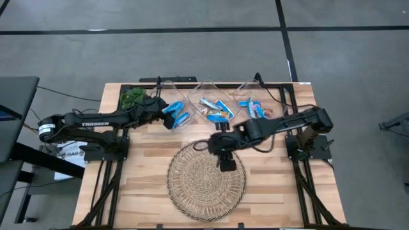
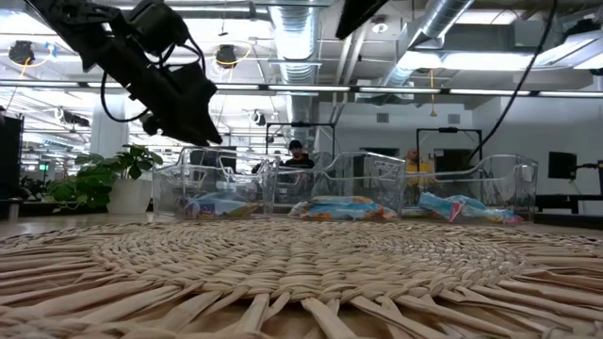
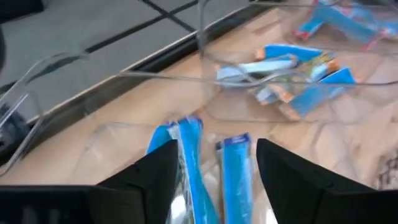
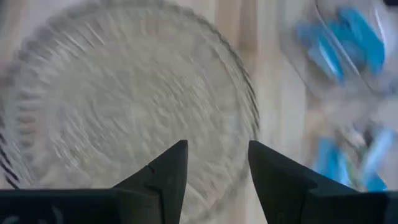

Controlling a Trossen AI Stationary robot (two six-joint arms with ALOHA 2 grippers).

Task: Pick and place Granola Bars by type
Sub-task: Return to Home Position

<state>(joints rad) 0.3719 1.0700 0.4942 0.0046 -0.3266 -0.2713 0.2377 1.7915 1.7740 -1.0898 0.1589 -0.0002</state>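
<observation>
Granola bars lie in three clear bins along the table's far side. Bright blue bars [image 1: 179, 117] fill the left bin, light blue and brownish ones [image 1: 215, 110] the middle bin, and blue ones [image 1: 253, 107] the right bin. My left gripper [image 3: 214, 177] hangs open above the left bin, with two bright blue bars [image 3: 236, 168] lying below and between its fingers. It also shows in the low view as my left gripper [image 2: 203, 132]. My right gripper [image 4: 217, 168] is open and holds nothing, over the far part of the round woven tray [image 1: 206, 182].
The woven tray [image 2: 301, 273] covers the near middle of the wooden table [image 1: 140, 172]. A green plant [image 1: 134, 97] stands at the far left corner, beside the left bin's wall [image 3: 124, 74]. Cables run along the far edge. People show in the room beyond.
</observation>
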